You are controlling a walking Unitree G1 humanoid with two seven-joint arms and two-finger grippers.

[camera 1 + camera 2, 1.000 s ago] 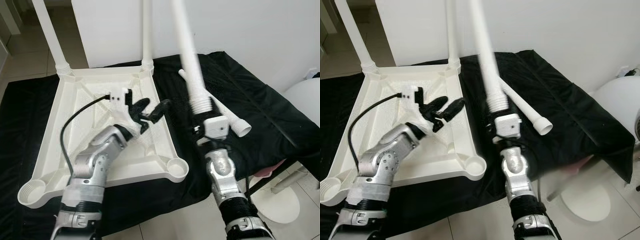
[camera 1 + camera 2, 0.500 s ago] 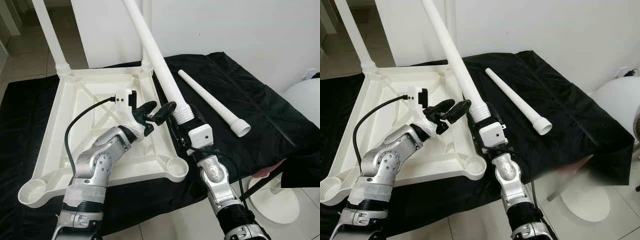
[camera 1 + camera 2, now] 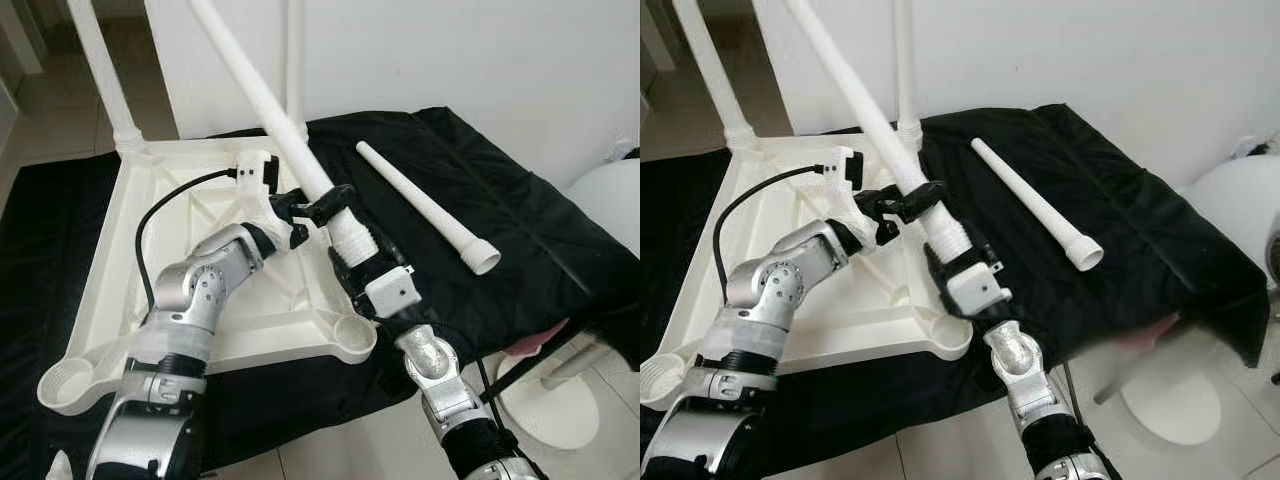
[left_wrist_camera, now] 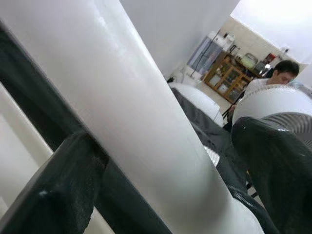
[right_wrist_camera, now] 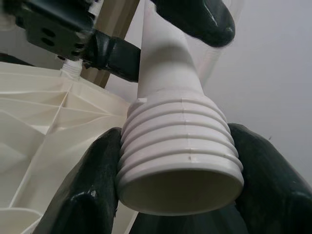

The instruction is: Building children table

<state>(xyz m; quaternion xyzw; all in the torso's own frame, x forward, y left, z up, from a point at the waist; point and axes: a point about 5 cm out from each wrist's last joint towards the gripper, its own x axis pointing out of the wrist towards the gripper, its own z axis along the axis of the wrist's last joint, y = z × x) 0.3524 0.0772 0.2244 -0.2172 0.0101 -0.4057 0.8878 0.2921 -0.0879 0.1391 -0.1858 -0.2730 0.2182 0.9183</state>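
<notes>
A black cloth (image 3: pixel 520 230) covers the low surface, and a white wall (image 3: pixel 480 60) rises behind it, with pale floor tiles (image 3: pixel 340 455) near the robot. On the cloth lies an upturned white table top (image 3: pixel 190 310), ribbed underside up, with two legs already standing in its far corners: one far left (image 3: pixel 100 70) and one far right (image 3: pixel 293 60). Open round sockets show at the near left corner (image 3: pixel 62 385) and near right corner (image 3: pixel 352 335). The right gripper (image 3: pixel 352 262) is closed around the threaded end of a third leg (image 3: pixel 262 95), which slants up and away to the far left above the table top's right edge. The left gripper (image 3: pixel 312 208) has its fingers on either side of that same leg just above the thread, not yet closed on it. A fourth leg (image 3: pixel 425 205) lies loose on the cloth to the right, well apart from the table top. A round white base (image 3: pixel 540 395) stands on the floor at the near right. In the left wrist view, a person (image 4: pixel 280 73) and wooden shelving (image 4: pixel 229 68) show in a far room.
</notes>
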